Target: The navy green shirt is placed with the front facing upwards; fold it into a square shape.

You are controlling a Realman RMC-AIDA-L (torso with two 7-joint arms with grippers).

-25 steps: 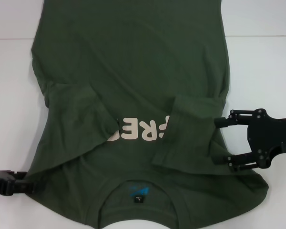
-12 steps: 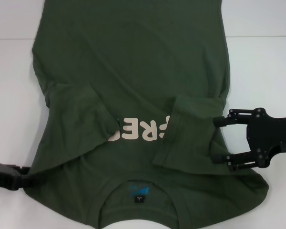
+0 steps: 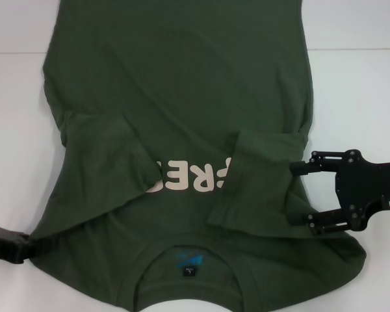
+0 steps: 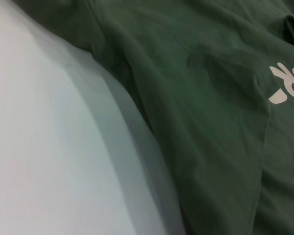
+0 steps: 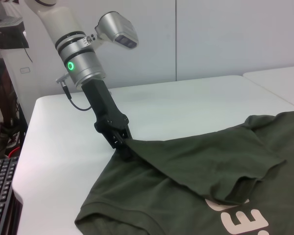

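Observation:
The navy green shirt lies front up on the white table, collar and neck label nearest me. Both sleeves are folded inward and partly cover the cream lettering. My left gripper is at the shirt's near left shoulder edge. In the right wrist view the left gripper is closing on that edge, and the cloth tents up to it. My right gripper stands open at the shirt's right edge, its fingers spread beside the folded right sleeve. The left wrist view shows only shirt cloth and table.
Bare white tabletop lies to the left and right of the shirt. A seam between two tables crosses the far side. In the right wrist view a black keyboard sits below the table's edge, beyond the left arm.
My left gripper has moved down a little and is closing on the shoulder edge. The right gripper has hardly moved.

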